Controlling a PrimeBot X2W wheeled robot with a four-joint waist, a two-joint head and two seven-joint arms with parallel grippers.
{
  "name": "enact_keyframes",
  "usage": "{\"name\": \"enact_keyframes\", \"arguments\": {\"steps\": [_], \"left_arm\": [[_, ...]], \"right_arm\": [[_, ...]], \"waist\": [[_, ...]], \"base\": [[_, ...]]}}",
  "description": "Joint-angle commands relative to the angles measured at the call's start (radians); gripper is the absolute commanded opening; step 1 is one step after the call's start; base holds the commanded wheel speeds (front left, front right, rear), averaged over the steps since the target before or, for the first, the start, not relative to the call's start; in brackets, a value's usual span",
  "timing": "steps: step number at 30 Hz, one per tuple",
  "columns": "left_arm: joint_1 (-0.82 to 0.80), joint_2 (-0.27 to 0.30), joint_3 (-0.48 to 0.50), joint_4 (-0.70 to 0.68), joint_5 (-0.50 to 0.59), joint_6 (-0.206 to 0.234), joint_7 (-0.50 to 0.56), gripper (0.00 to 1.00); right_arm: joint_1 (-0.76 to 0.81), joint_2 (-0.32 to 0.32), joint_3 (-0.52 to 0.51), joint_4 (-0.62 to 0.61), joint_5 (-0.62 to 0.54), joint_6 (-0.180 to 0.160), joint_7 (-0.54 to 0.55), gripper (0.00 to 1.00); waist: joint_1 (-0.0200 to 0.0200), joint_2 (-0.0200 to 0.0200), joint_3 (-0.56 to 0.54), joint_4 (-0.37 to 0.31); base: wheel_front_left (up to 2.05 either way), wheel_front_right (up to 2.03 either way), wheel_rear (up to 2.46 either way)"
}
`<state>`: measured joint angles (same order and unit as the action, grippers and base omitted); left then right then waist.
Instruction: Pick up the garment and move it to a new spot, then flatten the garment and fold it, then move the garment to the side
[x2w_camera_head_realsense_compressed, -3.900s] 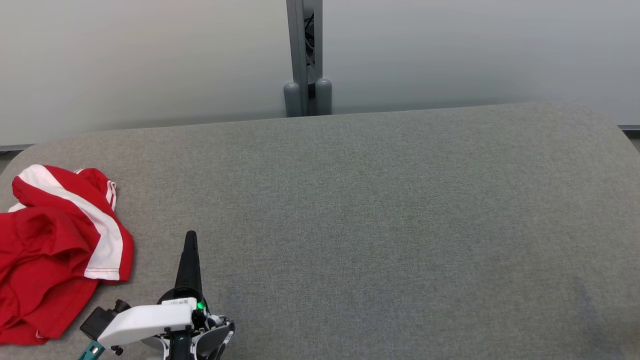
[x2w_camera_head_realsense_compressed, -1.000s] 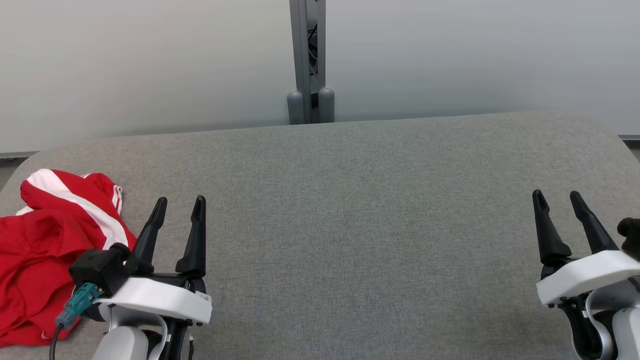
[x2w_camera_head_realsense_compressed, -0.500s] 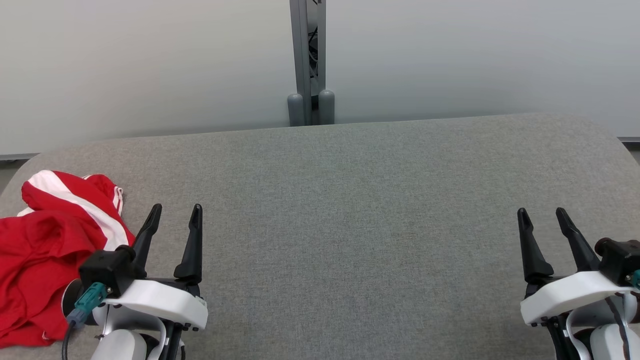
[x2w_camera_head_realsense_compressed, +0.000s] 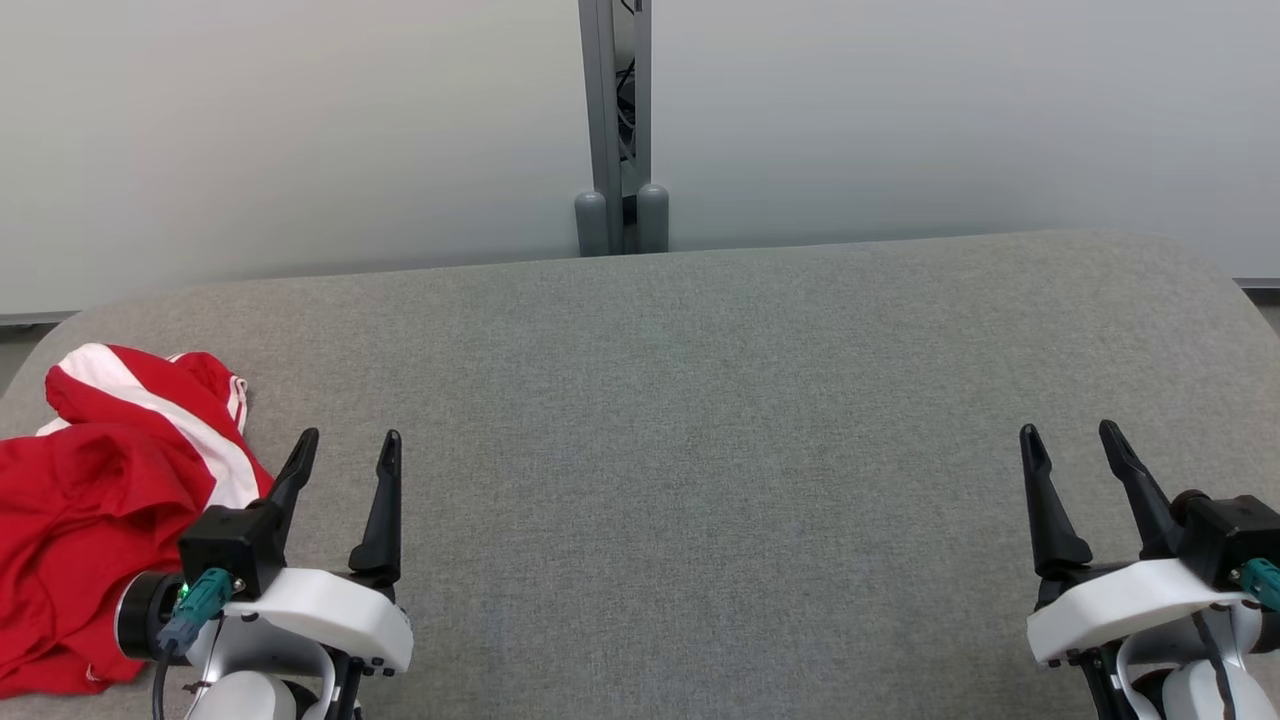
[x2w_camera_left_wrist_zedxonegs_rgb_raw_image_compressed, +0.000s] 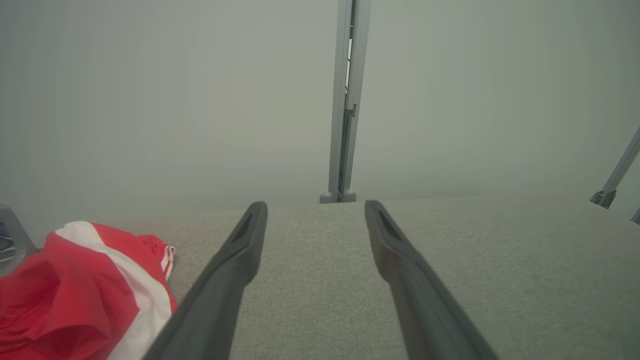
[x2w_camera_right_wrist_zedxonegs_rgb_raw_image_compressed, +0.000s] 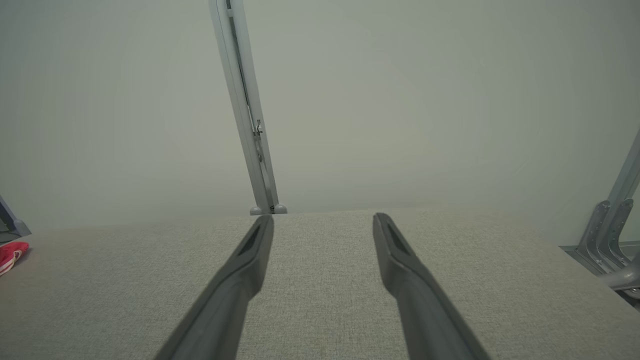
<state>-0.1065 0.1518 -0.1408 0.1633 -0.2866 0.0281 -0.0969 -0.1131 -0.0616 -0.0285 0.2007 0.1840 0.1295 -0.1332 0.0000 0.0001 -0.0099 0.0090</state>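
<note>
Test lab or robot bay: blank pale partition panels (x2w_camera_head_realsense_compressed: 300, 130), grey metal post (x2w_camera_head_realsense_compressed: 612, 100), grey fabric-covered table (x2w_camera_head_realsense_compressed: 700, 400)

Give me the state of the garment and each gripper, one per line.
garment, crumpled in a heap at the left end of the table, not held
left gripper, open, empty, beside the garment
right gripper, open, empty, over the table's right side

Garment (x2w_camera_head_realsense_compressed: 90, 520): red, with broad white bands and thin white edge trim.
Table cover (x2w_camera_head_realsense_compressed: 700, 420): mottled grey, fine woven fleck.
Left gripper (x2w_camera_head_realsense_compressed: 348, 440): black fingers, white housing.
Right gripper (x2w_camera_head_realsense_compressed: 1070, 432): black fingers, white housing.
Connector (x2w_camera_head_realsense_compressed: 195, 600): teal.
Post (x2w_camera_head_realsense_compressed: 613, 120): mid grey.
Wall panels (x2w_camera_head_realsense_compressed: 300, 130): plain pale grey-white.
</note>
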Motion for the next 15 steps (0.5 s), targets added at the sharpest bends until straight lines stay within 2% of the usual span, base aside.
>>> {"name": "enact_keyframes", "arguments": {"steps": [1,15], "left_arm": [[0.008,0.006,0.009,-0.002,0.02,0.009,0.004,1.0],[0.016,-0.002,0.022,0.001,0.071,0.032,0.041,1.0]], "right_arm": [[0.011,-0.002,-0.003,-0.013,-0.016,0.002,-0.013,1.0],[0.026,0.008,0.014,-0.011,-0.015,0.002,-0.044,1.0]], "waist": [[0.0,-0.0001,-0.001,0.0],[0.0,-0.0001,-0.005,-0.001]], "base": [[0.0,0.0,0.0],[0.0,0.0,0.0]]}}
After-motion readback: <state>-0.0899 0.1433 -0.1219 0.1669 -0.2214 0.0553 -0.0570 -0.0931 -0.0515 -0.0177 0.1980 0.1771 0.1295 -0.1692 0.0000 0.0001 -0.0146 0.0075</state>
